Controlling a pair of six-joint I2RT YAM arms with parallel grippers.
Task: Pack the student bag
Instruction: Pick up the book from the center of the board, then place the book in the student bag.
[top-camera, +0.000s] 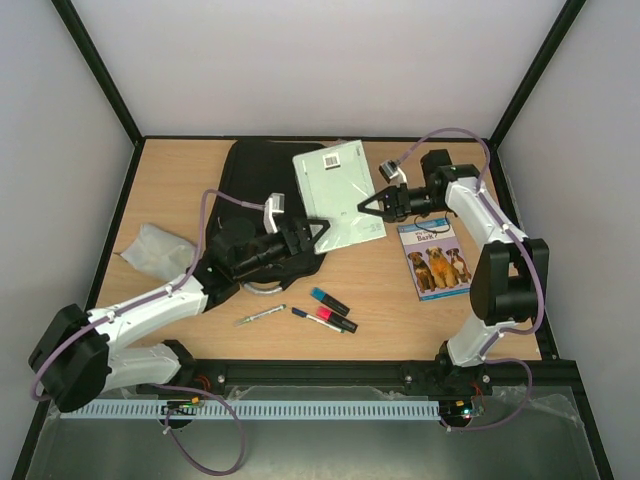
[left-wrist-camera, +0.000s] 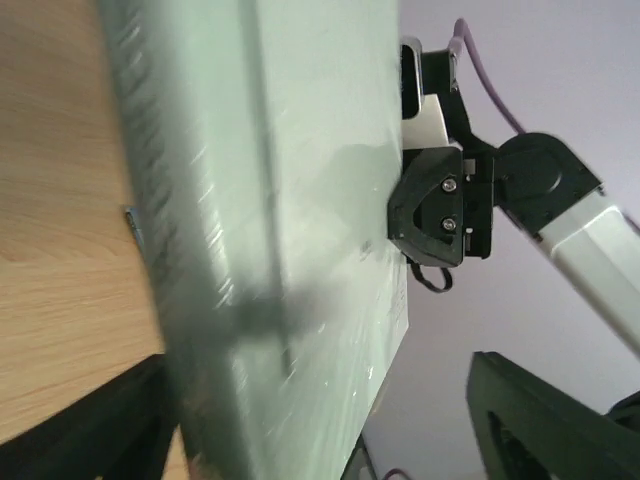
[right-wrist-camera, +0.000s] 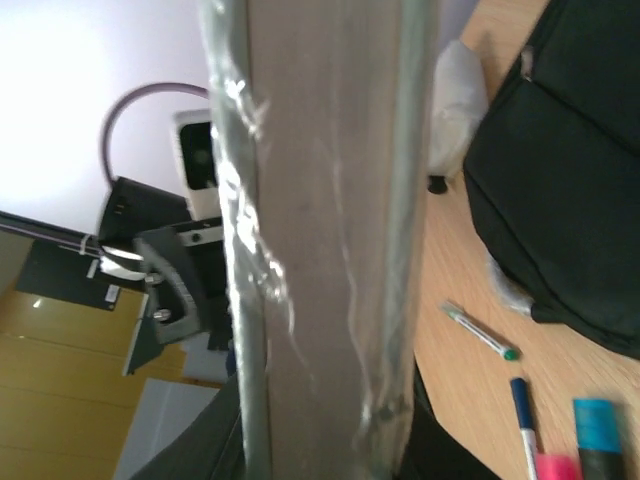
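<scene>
The student bag (top-camera: 250, 180), a large black backpack, lies flat at the back left of the table and also shows in the right wrist view (right-wrist-camera: 560, 180). A pale green plastic-wrapped pad (top-camera: 340, 195) lies tilted, partly over the bag's right side. My left gripper (top-camera: 316, 231) is shut on its near left corner; the pad fills the left wrist view (left-wrist-camera: 300, 200). My right gripper (top-camera: 368, 207) is shut on its right edge; the right wrist view shows the pad edge-on (right-wrist-camera: 320, 250) between the fingers.
A dog picture book (top-camera: 435, 258) lies at the right. A pen (top-camera: 260, 315), a blue marker (top-camera: 315, 320) and two highlighters (top-camera: 333, 310) lie at the front middle. A light-grey pouch (top-camera: 155, 250) lies at the left.
</scene>
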